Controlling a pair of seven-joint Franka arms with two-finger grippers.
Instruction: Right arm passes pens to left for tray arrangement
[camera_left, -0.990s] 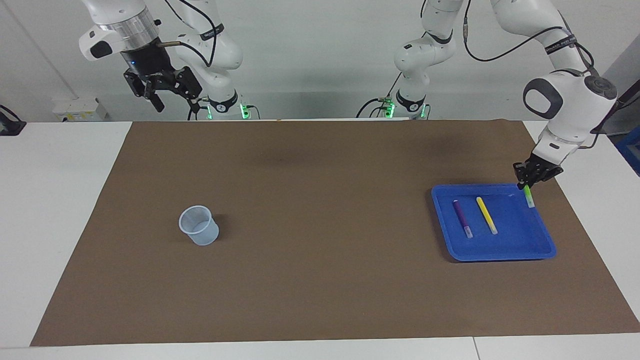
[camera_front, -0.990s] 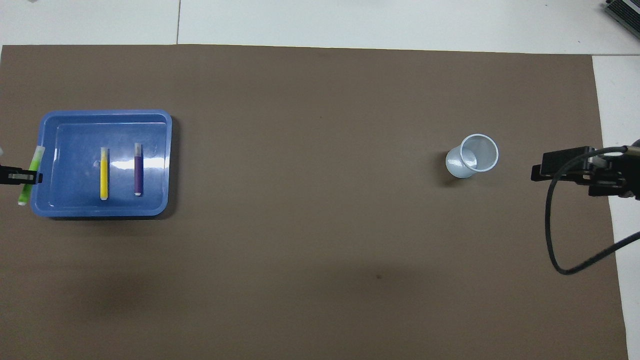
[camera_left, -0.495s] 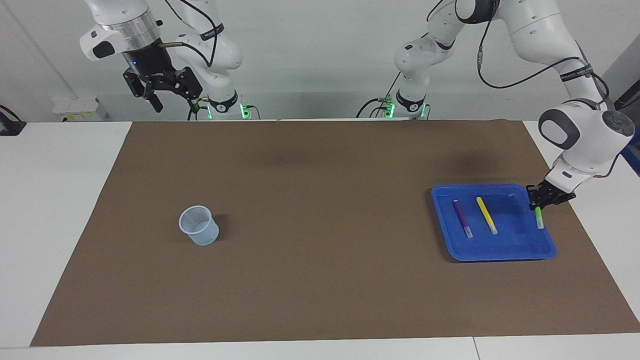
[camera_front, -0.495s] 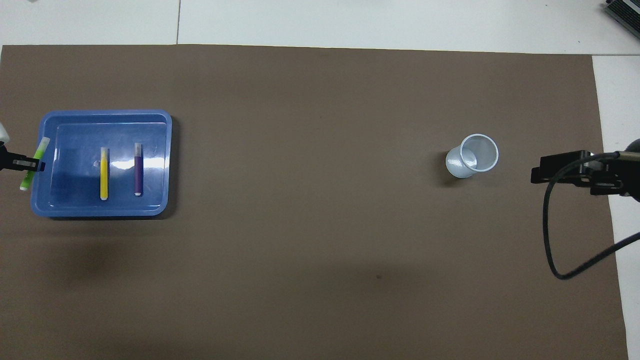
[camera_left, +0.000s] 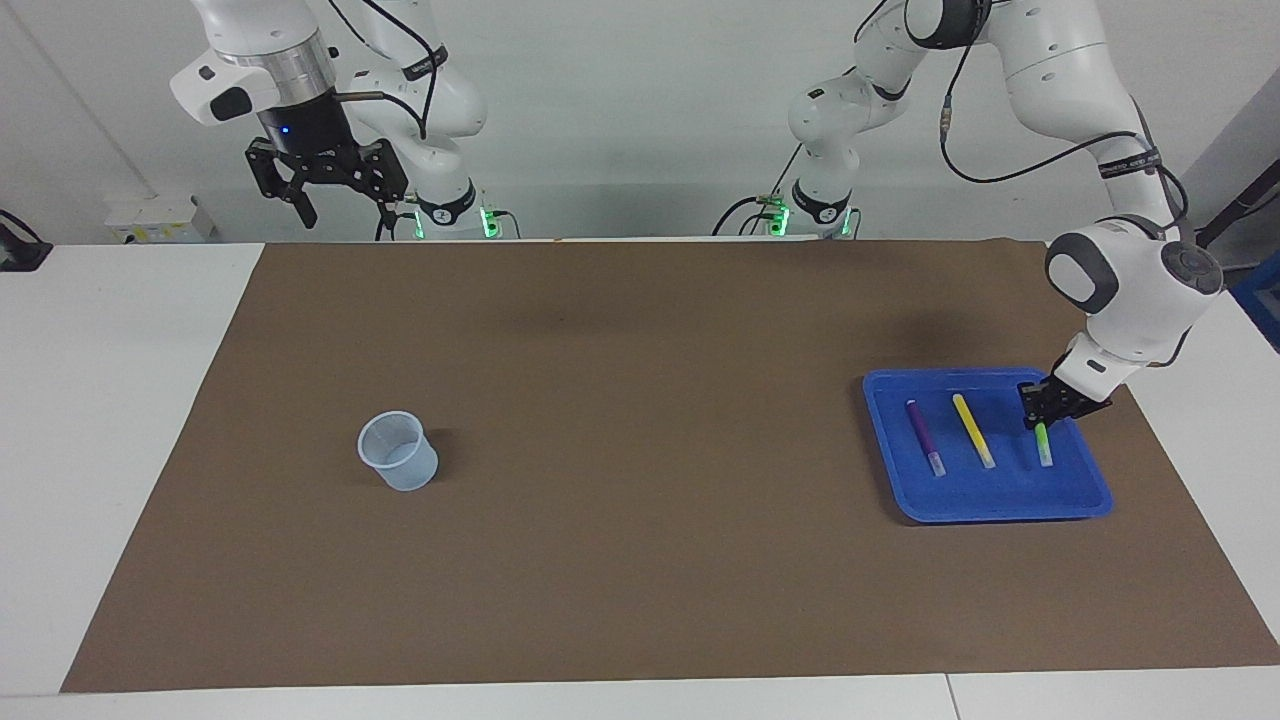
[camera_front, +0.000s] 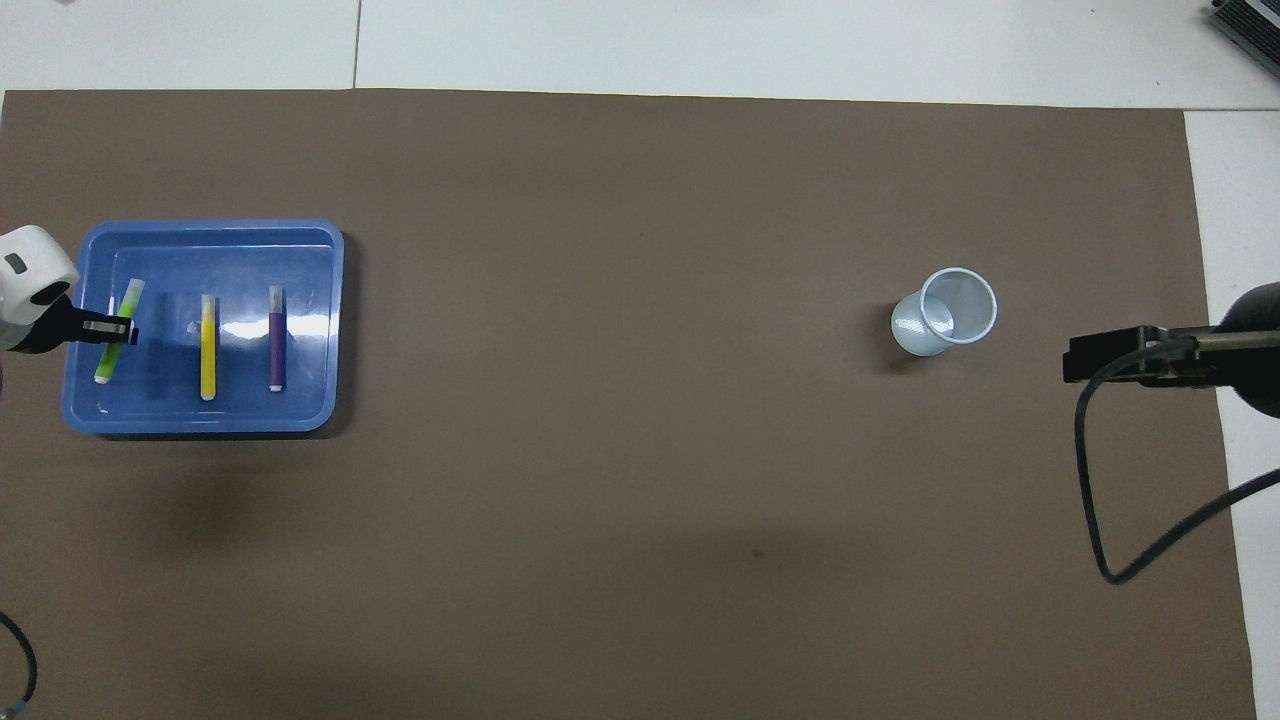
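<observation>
1. Green pen (camera_left: 1042, 443) — slim, rigid plastic barrel with a pale end, judged very light and smooth, so liable to roll or twist in a loose pinch. It is best held mid-barrel, across its width. The left gripper (camera_left: 1040, 420) is clamped on its middle, low over the tray (camera_left: 1000, 505).
2. Purple pen (camera_left: 924, 437) and yellow pen (camera_left: 973, 430) lie flat in the tray, side by side and apart, at about 9 o'clock of the green pen in the facing view.
3. The tray is shallow, glossy blue plastic with rounded corners and a raised rim, sitting at the left arm's end of the table.
4. Brown mat (camera_left: 640, 450) — matte, flat, covers the table.
5. Translucent cup (camera_left: 398, 451) stands upright toward the right arm's end.
6. Right gripper (camera_left: 323, 190) waits aloft by its base, jaws apart and empty.
</observation>
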